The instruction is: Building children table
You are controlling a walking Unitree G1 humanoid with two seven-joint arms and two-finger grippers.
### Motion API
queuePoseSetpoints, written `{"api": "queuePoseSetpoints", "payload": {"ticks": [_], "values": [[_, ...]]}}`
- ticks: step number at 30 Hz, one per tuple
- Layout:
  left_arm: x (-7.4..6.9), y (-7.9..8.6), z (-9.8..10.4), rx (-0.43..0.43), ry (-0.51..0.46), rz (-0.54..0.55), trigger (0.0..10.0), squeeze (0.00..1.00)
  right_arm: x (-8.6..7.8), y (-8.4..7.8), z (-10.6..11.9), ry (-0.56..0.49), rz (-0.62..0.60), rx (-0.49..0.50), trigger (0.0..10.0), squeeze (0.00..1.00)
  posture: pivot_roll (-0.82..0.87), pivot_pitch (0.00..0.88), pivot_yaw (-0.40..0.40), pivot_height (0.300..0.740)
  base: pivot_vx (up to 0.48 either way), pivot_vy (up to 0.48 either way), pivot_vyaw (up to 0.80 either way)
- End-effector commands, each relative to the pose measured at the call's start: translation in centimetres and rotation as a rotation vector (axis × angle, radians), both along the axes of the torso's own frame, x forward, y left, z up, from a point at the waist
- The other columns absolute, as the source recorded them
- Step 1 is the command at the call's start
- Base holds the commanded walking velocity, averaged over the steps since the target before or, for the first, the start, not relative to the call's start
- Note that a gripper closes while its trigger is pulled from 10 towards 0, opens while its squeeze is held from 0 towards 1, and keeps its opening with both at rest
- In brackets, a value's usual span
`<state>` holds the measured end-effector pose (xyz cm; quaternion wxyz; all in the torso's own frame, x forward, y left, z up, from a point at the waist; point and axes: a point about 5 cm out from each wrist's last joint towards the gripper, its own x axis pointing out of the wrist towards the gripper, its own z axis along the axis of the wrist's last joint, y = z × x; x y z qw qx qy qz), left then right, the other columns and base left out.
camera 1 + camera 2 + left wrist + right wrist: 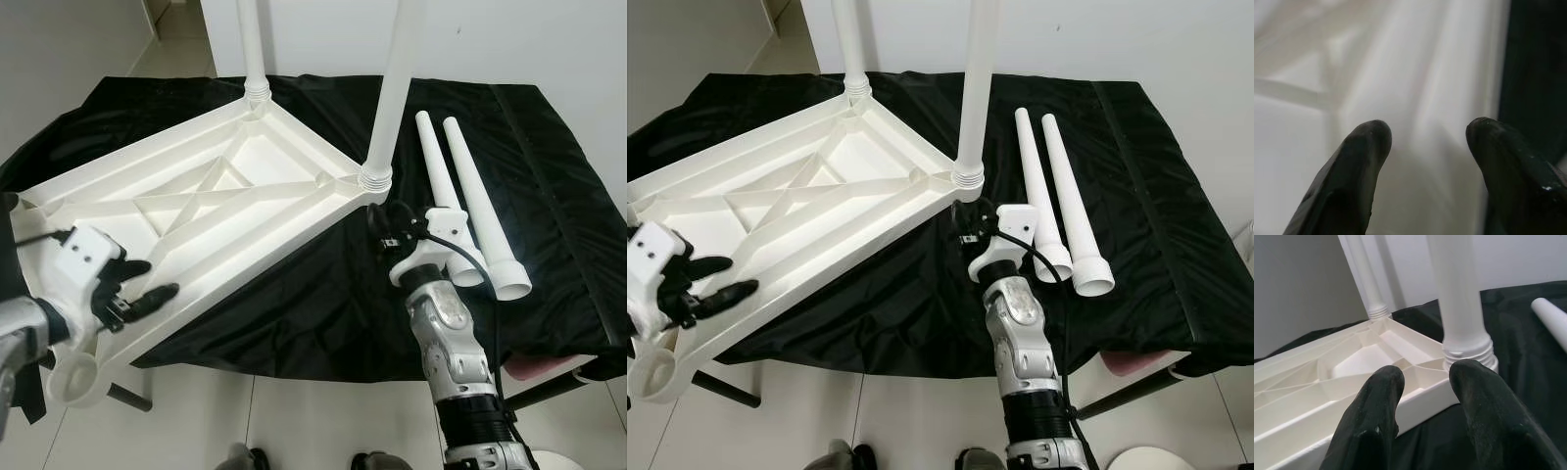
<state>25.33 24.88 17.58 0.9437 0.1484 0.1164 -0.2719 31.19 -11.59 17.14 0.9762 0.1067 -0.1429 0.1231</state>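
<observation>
Bright, even indoor light; head views sharp, with mild bending toward 3 and 9 o'clock. The black cloth [323,294] shows soft sheen. The left wrist view is blurred up close.

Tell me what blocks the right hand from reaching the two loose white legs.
Nothing visible. The right hand sits open over the black cloth, and the two loose white tapered plastic legs lie on bare cloth just to its right.

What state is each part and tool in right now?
Tabletop: upside down on the black cloth, its near corner past the edge.
Two fitted legs: upright in the far corner sockets.
Two loose legs: lying side by side on the cloth.
Left tool: open, at the tabletop's near rim.
Right tool: open, beside a fitted leg's base.
</observation>
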Motion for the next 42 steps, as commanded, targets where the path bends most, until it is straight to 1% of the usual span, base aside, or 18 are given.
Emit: {"api": "queuePoseSetpoints", "payload": {"ticks": [1, 3, 4, 7, 12, 13, 14, 15, 17, 18, 21, 22, 25, 26, 27, 35, 39, 42], "values": [[0.1, 0.8, -0.4, 0.027, -0.01, 0.074, 10.0, 0.0, 0.0, 0.3, -0.4, 0.016, 0.006, 0.009, 10.0, 0.0, -0.11, 0.132, 0.041, 0.74, 0.0, 0.0, 0.0], [1.2, 1.1, -0.6, 0.022, -0.076, 0.182, 10.0, 0.0, 0.2, 0.7, -1.0, 0.06, 0.012, 0.019, 10.0, 0.0, -0.11, 0.152, 0.035, 0.74, 0.0, 0.0, 0.0], [1.2, 1.1, -0.6, 0.022, -0.076, 0.182, 10.0, 0.0, 0.2, 0.7, -1.0, 0.06, 0.012, 0.019, 10.0, 0.0, -0.11, 0.152, 0.035, 0.74, 0.0, 0.0, 0.0], [2.2, 1.7, -0.4, 0.032, -0.155, 0.288, 10.0, 0.0, 0.9, 1.0, -2.2, 0.153, -0.008, 0.01, 10.0, 0.0, -0.12, 0.158, 0.036, 0.74, 0.0, 0.0, 0.0], [2.4, 2.0, -0.5, 0.052, -0.171, 0.315, 10.0, 0.0, 1.3, 1.0, -2.6, 0.184, -0.021, 0.022, 10.0, 0.0, -0.12, 0.167, 0.04, 0.74, 0.0, 0.0, 0.0], [2.4, 2.2, -0.4, 0.059, -0.196, 0.33, 10.0, 0.0, 1.6, 1.0, -2.7, 0.193, -0.031, 0.027, 10.0, 0.0, -0.12, 0.17, 0.042, 0.74, 0.0, 0.0, 0.0], [2.4, 2.3, 0.0, 0.006, -0.215, 0.347, 10.0, 0.0, 1.8, 1.0, -2.9, 0.205, -0.042, 0.031, 10.0, 0.0, -0.12, 0.18, 0.045, 0.74, 0.0, 0.0, 0.0], [2.4, 2.3, 0.0, 0.006, -0.215, 0.347, 10.0, 0.0, 1.8, 1.0, -2.9, 0.205, -0.042, 0.031, 10.0, 0.0, -0.12, 0.18, 0.045, 0.74, 0.0, 0.0, 0.0], [2.4, 2.4, 0.0, -0.043, -0.23, 0.382, 10.0, 0.0, 2.3, 1.4, -3.2, 0.23, -0.055, 0.044, 10.0, 0.0, -0.11, 0.194, 0.044, 0.74, 0.0, 0.0, 0.0], [2.4, 2.3, -0.3, -0.028, -0.236, 0.389, 10.0, 0.0, 2.5, 1.8, -3.2, 0.237, -0.05, 0.044, 10.0, 0.0, -0.11, 0.204, 0.043, 0.74, 0.0, 0.0, 0.0], [2.3, 2.3, -0.7, -0.021, -0.225, 0.392, 10.0, 0.0, 2.7, 2.2, -3.2, 0.244, -0.038, 0.047, 10.0, 0.0, -0.1, 0.211, 0.042, 0.74, 0.0, 0.0, 0.0], [2.2, 2.1, -1.4, -0.013, -0.202, 0.373, 10.0, 0.0, 3.1, 2.6, -3.2, 0.255, -0.024, 0.047, 10.0, 0.0, -0.1, 0.215, 0.038, 0.74, 0.0, 0.0, 0.0], [2.0, 1.9, -1.8, -0.017, -0.177, 0.35, 10.0, 0.0, 3.3, 2.8, -3.2, 0.262, -0.018, 0.047, 10.0, 0.0, -0.1, 0.215, 0.038, 0.74, 0.0, 0.0, 0.0], [1.9, 1.7, -2.2, 0.002, -0.17, 0.333, 10.0, 0.0, 3.7, 3.0, -3.2, 0.27, -0.013, 0.043, 10.0, 0.0, -0.1, 0.215, 0.036, 0.74, 0.0, 0.0, 0.0], [1.5, 1.3, -3.1, 0.03, -0.149, 0.316, 10.0, 0.0, 4.7, 3.5, -2.9, 0.287, 0.014, 0.021, 10.0, 0.0, -0.09, 0.223, 0.03, 0.74, 0.0, 0.0, 0.0], [0.7, 0.9, -4.2, 0.067, -0.105, 0.28, 10.0, 0.0, 5.7, 4.1, -2.3, 0.293, 0.044, -0.006, 10.0, 0.0, -0.08, 0.225, 0.028, 0.74, 0.0, 0.0, 0.0], [-0.4, -0.3, -5.6, 0.088, -0.033, 0.187, 10.0, 0.0, 6.6, 4.6, -1.9, 0.311, 0.067, -0.036, 10.0, 0.0, -0.06, 0.229, 0.026, 0.74, 0.0, 0.0, 0.0], [-0.7, -0.9, -5.9, 0.075, -0.016, 0.163, 10.0, 0.0, 6.8, 4.8, -1.7, 0.315, 0.075, -0.038, 10.0, 0.0, -0.06, 0.232, 0.027, 0.74, 0.0, 0.0, 0.0]]}}
